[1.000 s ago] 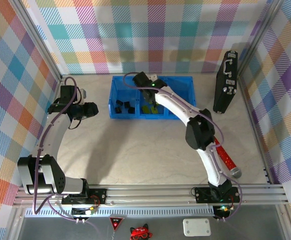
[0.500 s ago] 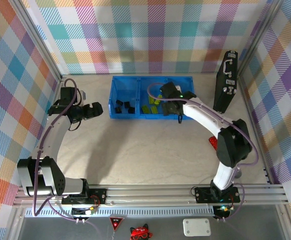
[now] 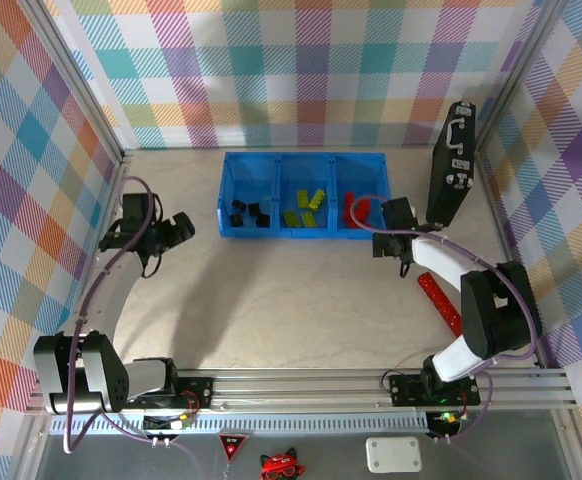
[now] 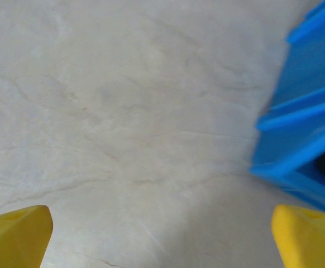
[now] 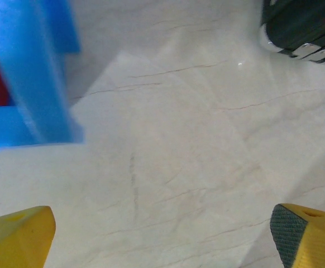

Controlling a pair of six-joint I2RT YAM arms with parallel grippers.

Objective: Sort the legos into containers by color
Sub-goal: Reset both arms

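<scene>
Legos lay in containers: black left, green middle, red right | left tool wide, empty, over desk left of them | right tool wide, empty, beside their right end | judged sorted; any retreat should lift clear of rim.

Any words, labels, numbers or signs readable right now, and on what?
No text can be read.
Red triangular sign near the bottom edge of the top view: its mark is too small to read.
Blue bin: no lettering visible.
Black case: no lettering visible.
</scene>
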